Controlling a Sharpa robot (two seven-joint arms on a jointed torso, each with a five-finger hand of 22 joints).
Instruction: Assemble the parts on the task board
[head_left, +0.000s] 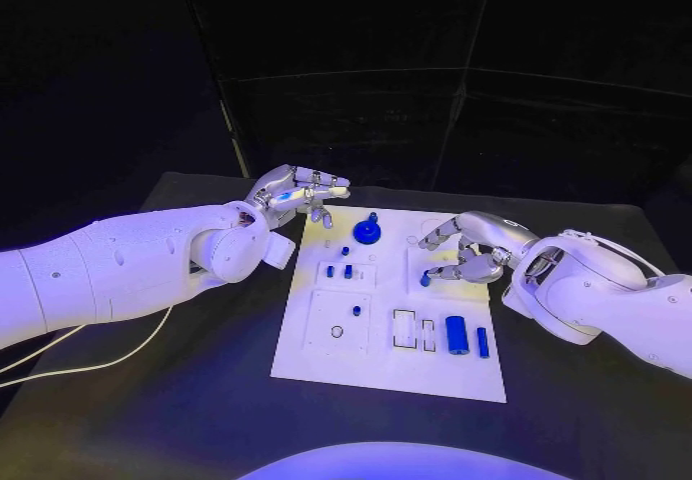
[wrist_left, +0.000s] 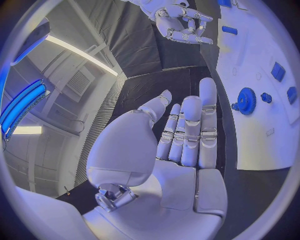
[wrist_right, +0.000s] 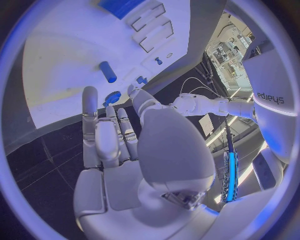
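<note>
The white task board (head_left: 310, 345) lies mid-table. A blue gear (head_left: 368, 233) stands near its far edge, two small blue pegs (head_left: 339, 270) sit in front of it, and a short blue peg (head_left: 426, 279) lies on the board's right half. A thick blue cylinder (head_left: 456, 334) and a thin blue bar (head_left: 482, 342) lie near the front right. My left hand (head_left: 300, 192) hovers off the board's far left corner, fingers straight and empty (wrist_left: 187, 130), with the gear (wrist_left: 247, 101) beyond them. My right hand (head_left: 464, 250) hangs over the board's right side, empty (wrist_right: 119, 135), its fingertips just by the short peg (wrist_right: 108, 71).
Two white rectangular slots (head_left: 414, 330) and a small ring (head_left: 336, 331) mark the board's front half. A white cable (head_left: 87, 365) trails over the black table (head_left: 159, 420) at the left. My left arm (wrist_right: 200, 105) reaches in from the left.
</note>
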